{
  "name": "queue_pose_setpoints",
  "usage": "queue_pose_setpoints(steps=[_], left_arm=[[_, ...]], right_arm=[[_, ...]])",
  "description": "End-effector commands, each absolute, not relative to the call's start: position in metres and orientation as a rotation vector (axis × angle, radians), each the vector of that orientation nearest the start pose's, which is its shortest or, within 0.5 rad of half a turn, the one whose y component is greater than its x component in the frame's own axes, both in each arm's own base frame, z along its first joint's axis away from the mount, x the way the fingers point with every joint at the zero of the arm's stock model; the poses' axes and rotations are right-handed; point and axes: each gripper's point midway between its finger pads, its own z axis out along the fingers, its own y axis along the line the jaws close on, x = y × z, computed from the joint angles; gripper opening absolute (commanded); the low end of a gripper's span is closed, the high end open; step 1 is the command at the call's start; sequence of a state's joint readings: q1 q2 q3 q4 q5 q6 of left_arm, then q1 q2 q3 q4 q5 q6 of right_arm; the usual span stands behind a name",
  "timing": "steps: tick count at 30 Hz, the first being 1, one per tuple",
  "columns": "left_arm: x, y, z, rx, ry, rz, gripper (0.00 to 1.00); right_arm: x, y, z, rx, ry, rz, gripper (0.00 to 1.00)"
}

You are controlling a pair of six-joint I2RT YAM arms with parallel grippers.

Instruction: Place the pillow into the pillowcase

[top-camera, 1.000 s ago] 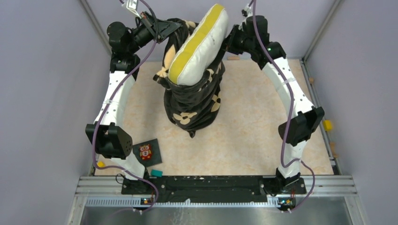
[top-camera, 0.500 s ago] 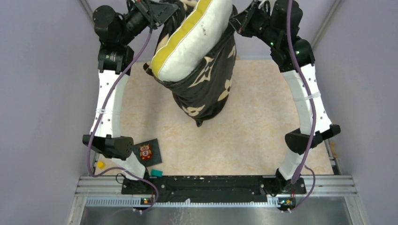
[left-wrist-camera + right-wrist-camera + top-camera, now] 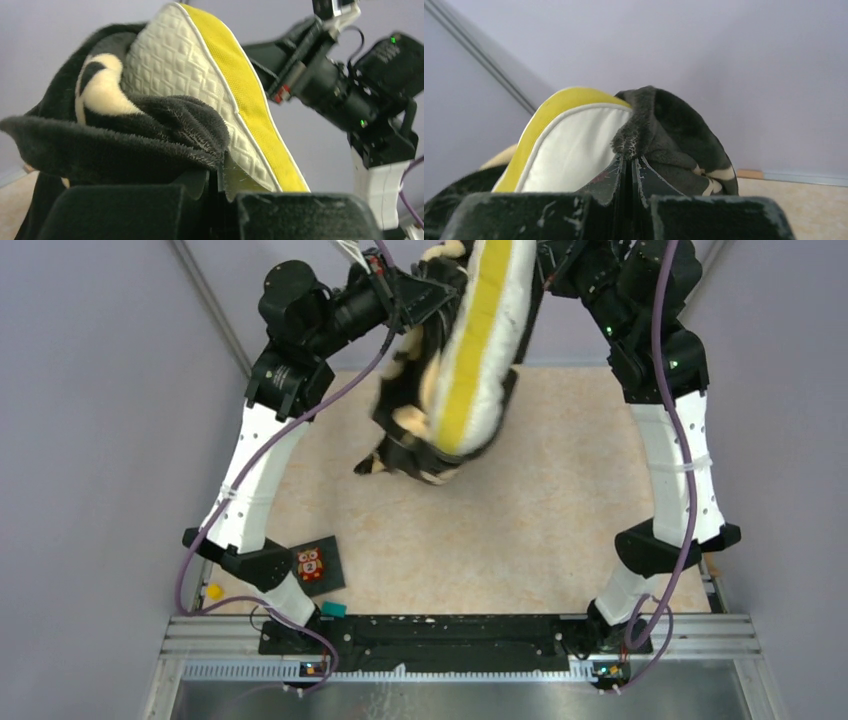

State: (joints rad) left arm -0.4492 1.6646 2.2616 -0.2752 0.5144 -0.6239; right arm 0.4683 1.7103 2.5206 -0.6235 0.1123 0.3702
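Observation:
The white pillow (image 3: 480, 350) with its yellow band hangs high above the table, its lower part inside the black flower-print pillowcase (image 3: 410, 445). My left gripper (image 3: 425, 290) is shut on the pillowcase's rim at the left of the pillow; in the left wrist view the furry black edge (image 3: 150, 145) is pinched between the jaws, the pillow (image 3: 200, 75) beside it. My right gripper (image 3: 555, 265) is shut on the opposite rim; in the right wrist view black fabric (image 3: 644, 130) sits in the closed jaws next to the pillow (image 3: 569, 145). The sack's bottom is off the table.
A small dark owl card (image 3: 314, 564) lies near the left arm's base, with a teal block (image 3: 333, 609) and a yellow block (image 3: 213, 591) by the front edge. Purple walls enclose the beige tabletop (image 3: 520, 530).
Both arms have swung the bundle further up and over to the right; the pillow now stands more upright with its yellow band facing the camera, and the pillowcase has bunched up shorter beneath it.

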Motion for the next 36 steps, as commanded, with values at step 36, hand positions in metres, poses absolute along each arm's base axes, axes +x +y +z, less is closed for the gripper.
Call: queue_pose_setpoints(steps=[36], left_arm=[[0.398, -0.208, 0.609, 0.037, 1.382, -0.978, 0.00]], right_arm=[[0.412, 0.184, 0.577, -0.019, 1.488, 0.710, 0.00]])
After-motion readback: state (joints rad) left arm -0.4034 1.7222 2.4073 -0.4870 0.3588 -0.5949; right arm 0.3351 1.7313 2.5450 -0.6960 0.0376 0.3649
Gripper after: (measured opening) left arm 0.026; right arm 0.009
